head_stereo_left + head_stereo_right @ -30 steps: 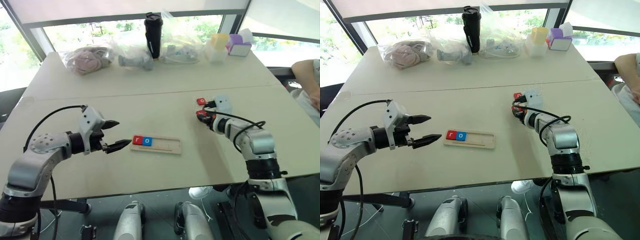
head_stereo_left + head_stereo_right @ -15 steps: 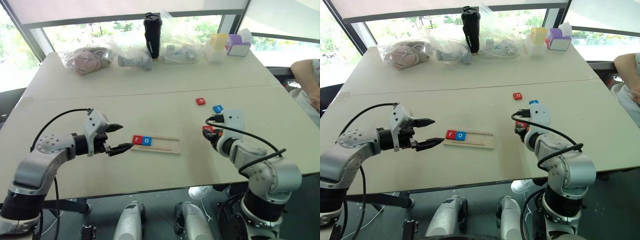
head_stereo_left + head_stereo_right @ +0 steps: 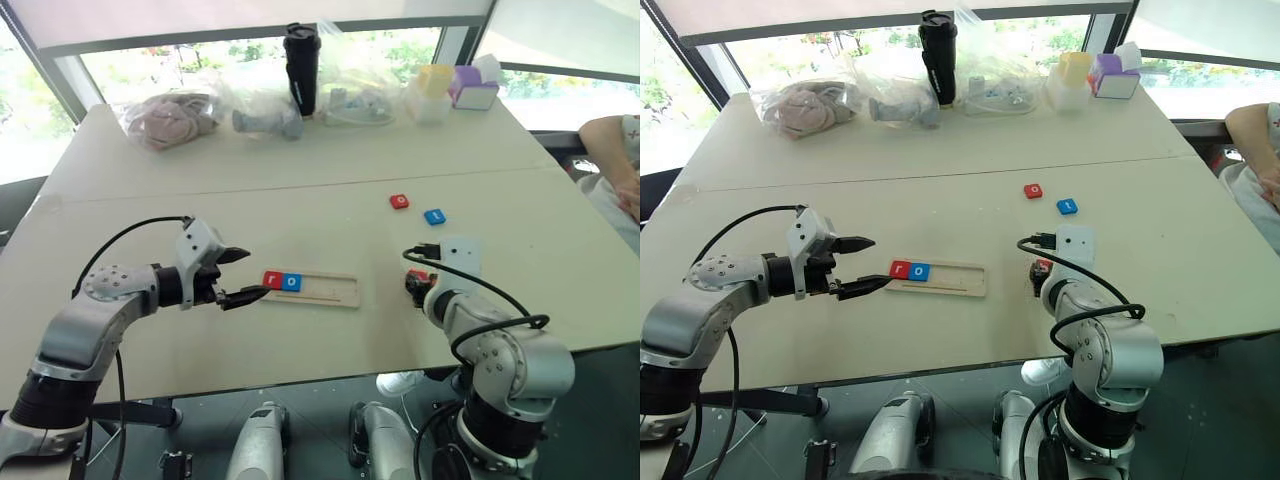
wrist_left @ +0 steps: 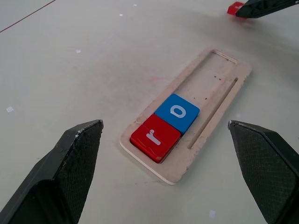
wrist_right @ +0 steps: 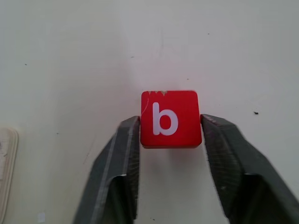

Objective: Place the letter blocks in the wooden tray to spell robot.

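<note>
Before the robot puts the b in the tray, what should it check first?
1. Next space in the wooden tray, right after the blue o, is free: ok.
2. Red r and blue o lie flat, side by side at the tray's end: ok.
3. Red b block faces letter up: ok.
4. Right gripper has a firm hold on the b block: cannot tell.
5. Left gripper, jaws open, is clear of the free spaces: ok.

Red block "r"; blue block "o"; red block "b".
</note>
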Robot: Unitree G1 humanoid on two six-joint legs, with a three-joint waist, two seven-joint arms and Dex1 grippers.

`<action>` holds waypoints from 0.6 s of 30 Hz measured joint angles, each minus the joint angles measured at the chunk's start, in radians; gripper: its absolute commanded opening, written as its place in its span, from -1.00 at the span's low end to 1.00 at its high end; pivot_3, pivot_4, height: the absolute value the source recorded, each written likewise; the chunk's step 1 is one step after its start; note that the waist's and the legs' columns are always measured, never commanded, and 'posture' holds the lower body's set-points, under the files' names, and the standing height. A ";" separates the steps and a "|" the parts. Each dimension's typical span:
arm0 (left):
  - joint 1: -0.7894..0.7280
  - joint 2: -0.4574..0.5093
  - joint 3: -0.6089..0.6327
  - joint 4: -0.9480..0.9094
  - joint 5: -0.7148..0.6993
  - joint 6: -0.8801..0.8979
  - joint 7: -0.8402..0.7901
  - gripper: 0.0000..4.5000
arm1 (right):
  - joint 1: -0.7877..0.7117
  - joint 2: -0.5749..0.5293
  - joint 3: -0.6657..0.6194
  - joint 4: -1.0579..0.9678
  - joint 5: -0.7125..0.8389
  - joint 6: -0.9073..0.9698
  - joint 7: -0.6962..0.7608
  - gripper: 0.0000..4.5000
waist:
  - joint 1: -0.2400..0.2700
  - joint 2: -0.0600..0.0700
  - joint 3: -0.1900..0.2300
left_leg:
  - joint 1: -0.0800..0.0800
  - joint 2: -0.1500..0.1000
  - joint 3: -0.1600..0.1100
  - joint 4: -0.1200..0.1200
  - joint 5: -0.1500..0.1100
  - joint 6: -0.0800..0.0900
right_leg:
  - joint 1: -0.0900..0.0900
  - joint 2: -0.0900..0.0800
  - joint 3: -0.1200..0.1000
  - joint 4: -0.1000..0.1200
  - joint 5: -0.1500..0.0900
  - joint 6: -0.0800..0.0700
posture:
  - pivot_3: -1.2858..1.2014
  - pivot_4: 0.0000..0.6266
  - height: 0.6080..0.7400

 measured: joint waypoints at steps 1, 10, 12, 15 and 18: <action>0.000 0.000 0.000 0.000 0.001 -0.002 0.000 1.00 | 0.000 -0.029 0.018 0.000 0.002 0.000 0.009 0.84 | 0.001 0.000 0.000 | 0.000 0.000 0.000 0.000 0.000 0.000 | 0.000 0.000 0.000 0.000 0.000 0.000 | 0.03 -0.52 1.00; -0.005 0.000 -0.004 0.028 0.017 -0.014 -0.017 1.00 | -0.104 -0.542 -0.034 0.091 0.249 -0.105 0.469 0.84 | 0.002 0.000 0.000 | 0.000 -0.001 0.000 0.000 0.000 0.000 | 0.000 -0.001 0.000 -0.001 0.000 0.000 | 0.03 -0.52 1.00; -0.006 0.000 -0.005 0.034 0.017 -0.023 -0.024 1.00 | -0.073 -0.643 -0.039 0.136 0.290 -0.238 0.608 0.84 | 0.006 0.000 0.000 | 0.000 -0.001 -0.001 -0.001 0.000 0.000 | 0.001 0.000 0.000 -0.002 -0.001 0.001 | 0.03 -0.52 1.00; -0.010 0.009 -0.008 0.054 0.027 -0.038 -0.042 1.00 | 0.092 -0.821 -0.005 0.305 0.290 -0.658 0.948 0.84 | 0.008 -0.002 0.001 | 0.000 -0.001 -0.001 -0.002 0.000 0.000 | 0.002 0.000 0.000 -0.003 -0.002 0.003 | 0.03 -0.52 1.00; -0.008 0.021 -0.007 0.056 0.035 -0.049 -0.053 1.00 | 0.148 -0.884 0.075 0.506 0.232 -0.916 1.119 0.84 | 0.002 -0.002 0.001 | 0.001 -0.002 0.002 -0.001 0.000 0.000 | 0.002 0.000 0.002 -0.003 -0.002 0.002 | 0.03 -0.52 1.00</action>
